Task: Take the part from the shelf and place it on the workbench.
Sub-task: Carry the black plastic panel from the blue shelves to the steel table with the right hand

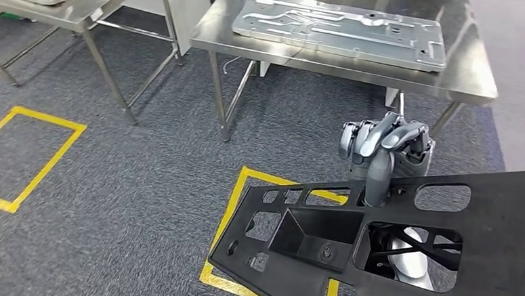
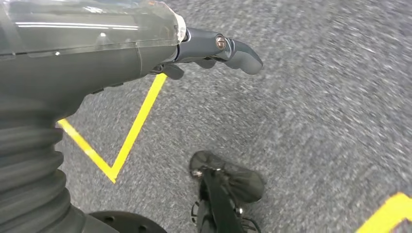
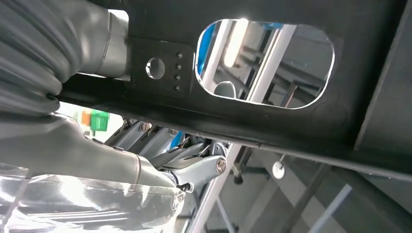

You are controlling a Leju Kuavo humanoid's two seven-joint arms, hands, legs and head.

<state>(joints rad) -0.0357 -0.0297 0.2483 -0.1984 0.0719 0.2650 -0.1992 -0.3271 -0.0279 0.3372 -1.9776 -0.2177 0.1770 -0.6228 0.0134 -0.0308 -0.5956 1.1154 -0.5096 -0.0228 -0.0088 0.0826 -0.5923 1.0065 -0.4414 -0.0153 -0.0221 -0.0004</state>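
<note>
right hand (image 1: 381, 154) up in front of me in the head view, fingers wrapped over the far edge of the black panel (image 1: 350, 241) and holding it. thumb (image 1: 378, 181) runs down the near face of the panel, the other fingers curl over the top rim. panel is a big flat black plastic piece with several cut-out windows and a boxy recess near the middle; it sits tilted across the lower right of my view, well above the carpet. through one of its windows i can see my silver forearm (image 1: 410, 261) behind it. in the right wrist view the same panel (image 3: 272, 121) crosses close over the hand (image 3: 165, 160), whose fingers are tucked against its edge.

workbench (image 1: 467, 70) stands ahead of me, steel top on steel legs, well apart from the panel. a grey stamped metal plate (image 1: 341, 26) lies flat on it. a second steel table (image 1: 70, 9) stands off to the left with another grey plate on it.

yellow tape squares mark the grey carpet (image 1: 129, 182): one (image 1: 233, 207) partly under the panel, one (image 1: 35, 156) to the left.

left hand (image 2: 218, 48) hangs over the carpet in the left wrist view, holding nothing; i see a finger sticking out, but i cannot tell how the other fingers lie.
</note>
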